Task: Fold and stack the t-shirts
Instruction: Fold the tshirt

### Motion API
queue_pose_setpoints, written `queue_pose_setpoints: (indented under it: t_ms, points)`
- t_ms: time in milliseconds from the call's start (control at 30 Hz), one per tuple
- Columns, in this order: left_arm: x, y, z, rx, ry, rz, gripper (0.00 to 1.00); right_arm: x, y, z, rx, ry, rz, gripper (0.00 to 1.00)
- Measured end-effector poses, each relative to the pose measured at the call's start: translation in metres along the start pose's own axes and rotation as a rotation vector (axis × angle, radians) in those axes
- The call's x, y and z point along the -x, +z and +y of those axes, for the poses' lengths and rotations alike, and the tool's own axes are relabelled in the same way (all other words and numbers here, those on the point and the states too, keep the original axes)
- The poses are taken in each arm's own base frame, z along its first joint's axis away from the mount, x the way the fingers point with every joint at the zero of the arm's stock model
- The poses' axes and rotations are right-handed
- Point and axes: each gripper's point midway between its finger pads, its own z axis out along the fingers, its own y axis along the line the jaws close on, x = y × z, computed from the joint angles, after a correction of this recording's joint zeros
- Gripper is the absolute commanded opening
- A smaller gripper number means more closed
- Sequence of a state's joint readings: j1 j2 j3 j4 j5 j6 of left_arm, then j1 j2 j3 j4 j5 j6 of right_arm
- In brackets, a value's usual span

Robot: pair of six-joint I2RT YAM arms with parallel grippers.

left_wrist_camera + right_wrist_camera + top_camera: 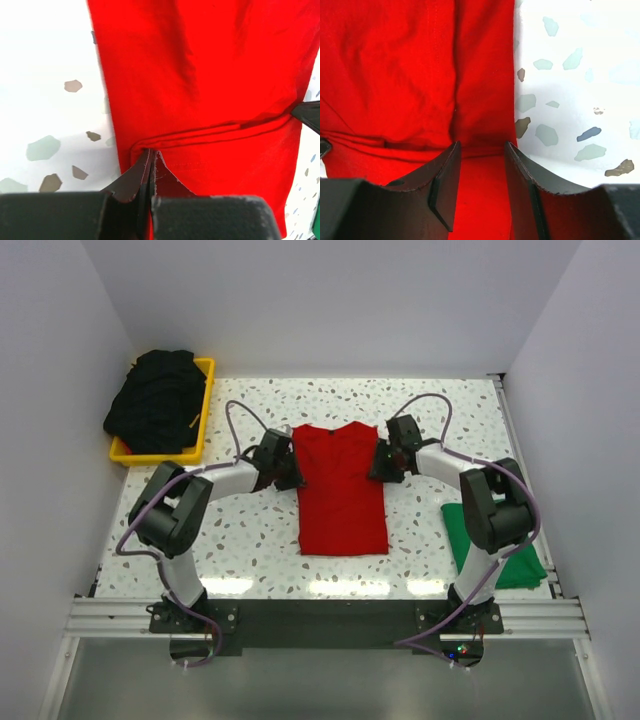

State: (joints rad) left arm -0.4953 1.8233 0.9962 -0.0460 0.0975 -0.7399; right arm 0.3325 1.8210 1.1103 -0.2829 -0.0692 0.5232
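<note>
The red shirt is soft, dull cloth with little wrinkles. The black shirts and green shirt are cloth too. The table is smooth, shiny, speckled stone. The yellow tray looks like plastic.

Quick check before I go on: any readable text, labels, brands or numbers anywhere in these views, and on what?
None: the bright red cloth t-shirt, green cloth t-shirt, black cloth shirts and yellow plastic tray show no readable text.
</note>
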Motion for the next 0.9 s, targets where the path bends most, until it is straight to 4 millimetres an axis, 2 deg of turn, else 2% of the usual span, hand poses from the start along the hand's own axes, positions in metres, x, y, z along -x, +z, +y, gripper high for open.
queue_pose_setpoints:
  t_ms: [133,267,400,500,600,700,800,900]
  points:
    - [0.003,-0.003,0.005,0.013,-0.009,0.0,0.01,-0.001,-0.005,0.0,-0.001,0.001,0.004,0.44]
    - [0.008,-0.014,0.01,0.028,-0.014,-0.002,0.04,0.001,-0.023,0.003,0.002,0.0,-0.002,0.45]
    - [0.018,-0.035,-0.002,-0.018,-0.003,-0.04,0.05,0.017,-0.059,0.016,0.054,-0.005,-0.082,0.45]
    - [0.011,-0.052,-0.009,-0.061,0.009,-0.048,0.05,0.015,-0.086,0.027,0.107,-0.01,-0.135,0.45]
    - [-0.02,-0.066,-0.013,-0.094,0.043,-0.013,0.04,-0.013,-0.102,0.042,0.149,-0.046,-0.132,0.45]
    - [-0.061,-0.076,-0.013,-0.117,0.084,0.049,0.03,-0.059,-0.107,0.055,0.198,-0.092,-0.077,0.45]
    - [-0.104,-0.087,-0.011,-0.145,0.116,0.123,0.02,-0.101,-0.106,0.047,0.206,-0.096,-0.007,0.45]
    - [-0.128,-0.093,-0.006,-0.153,0.128,0.165,0.02,-0.129,-0.102,0.027,0.177,-0.066,0.039,0.45]
